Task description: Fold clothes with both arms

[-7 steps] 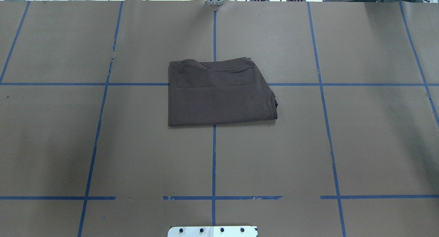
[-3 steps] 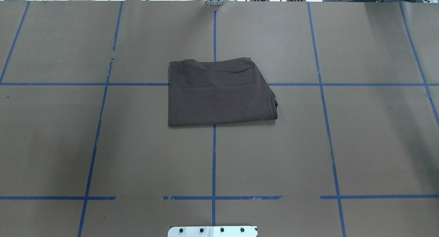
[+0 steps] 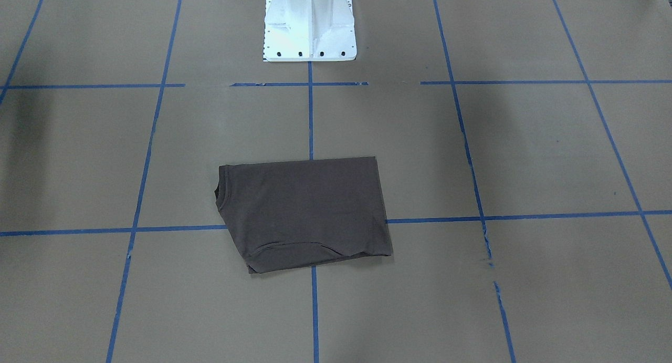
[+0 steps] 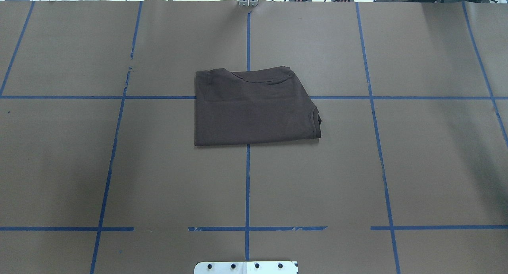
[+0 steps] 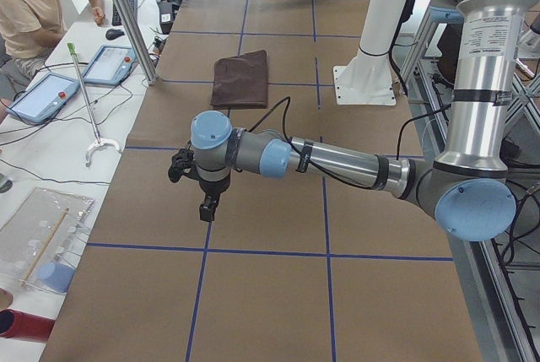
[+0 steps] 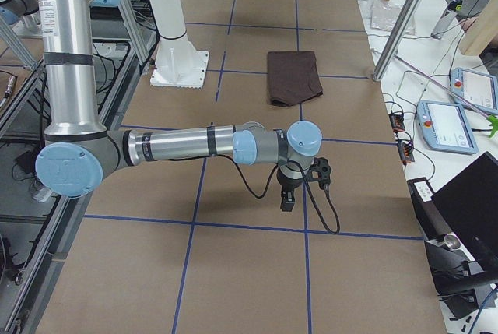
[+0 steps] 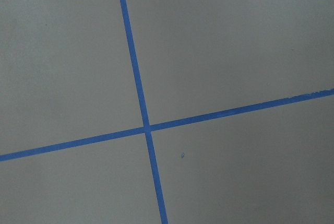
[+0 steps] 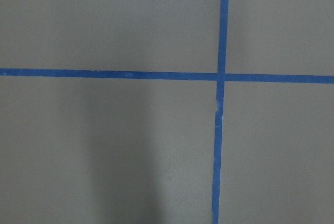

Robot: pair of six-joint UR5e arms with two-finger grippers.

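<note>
The dark brown-grey T-shirt [image 4: 254,107] lies folded into a compact rectangle at the table's middle, its collar edge at the overhead view's top. It also shows in the front view [image 3: 304,210] and both side views [image 5: 240,79] [image 6: 294,77]. My left gripper [image 5: 207,206] hangs over bare paper far off to the left, well apart from the shirt. My right gripper [image 6: 286,200] hangs likewise far to the right. Both show only in side views, and both are open. The wrist views show only paper and tape.
Brown paper with blue tape grid lines [image 4: 247,186] covers the table. The white pedestal base [image 3: 310,27] stands at the robot's side. An operator [image 5: 34,8] sits beyond the far edge, with control tablets [image 5: 42,96] [image 6: 447,124] and metal posts [image 6: 405,15] there.
</note>
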